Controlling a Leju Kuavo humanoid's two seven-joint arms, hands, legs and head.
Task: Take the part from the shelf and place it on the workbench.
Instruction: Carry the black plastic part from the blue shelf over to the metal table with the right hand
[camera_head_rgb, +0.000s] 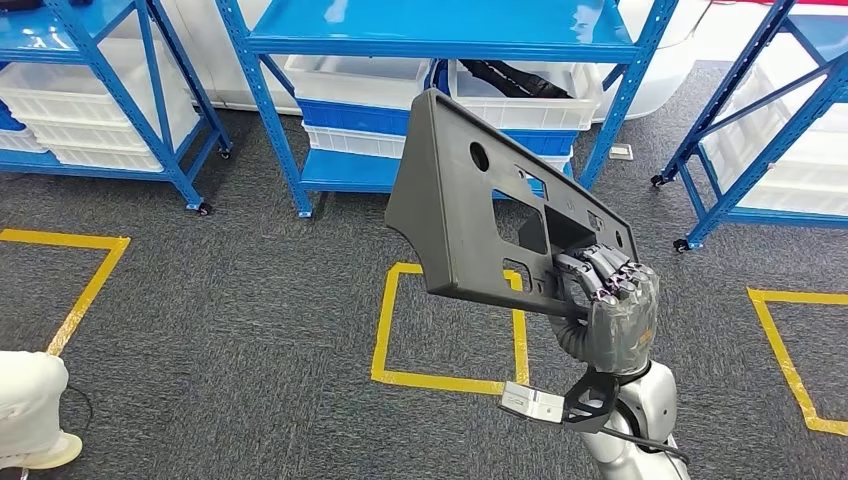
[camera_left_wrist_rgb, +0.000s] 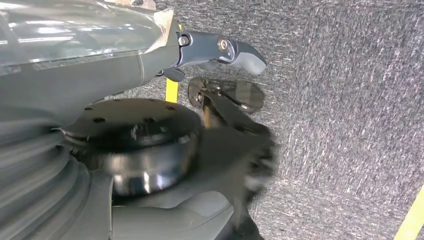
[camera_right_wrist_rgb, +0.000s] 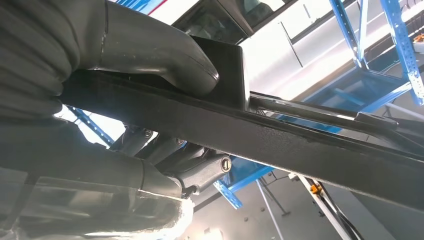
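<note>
1. The part (camera_head_rgb: 470, 200), a dark grey moulded plastic panel with a round hole and several rectangular cut-outs, is off the shelf and held up in the air over the carpeted floor (camera_head_rgb: 250, 320), in front of the middle blue shelf rack (camera_head_rgb: 440, 45).
2. The right hand (camera_head_rgb: 610, 295) grips the panel at its near right corner: the silver fingers wrap over the lower edge next to a cut-out. In the right wrist view the thick grey thumb (camera_right_wrist_rgb: 185, 65) presses one face of the edge, with the fingers clamped on the other.
3. The left hand (camera_left_wrist_rgb: 220, 50) hangs low over the floor; I cannot tell how its fingers lie.
4. The panel looks stiff and fairly light, judging by its thin walls. Its matt, textured surface should resist slipping.
5. Held by one corner, the broad panel probably levers hard on the grip and may swing; a hold nearer the middle, through the large cut-out, would likely be steadier.
6. No workbench is visible.
</note>
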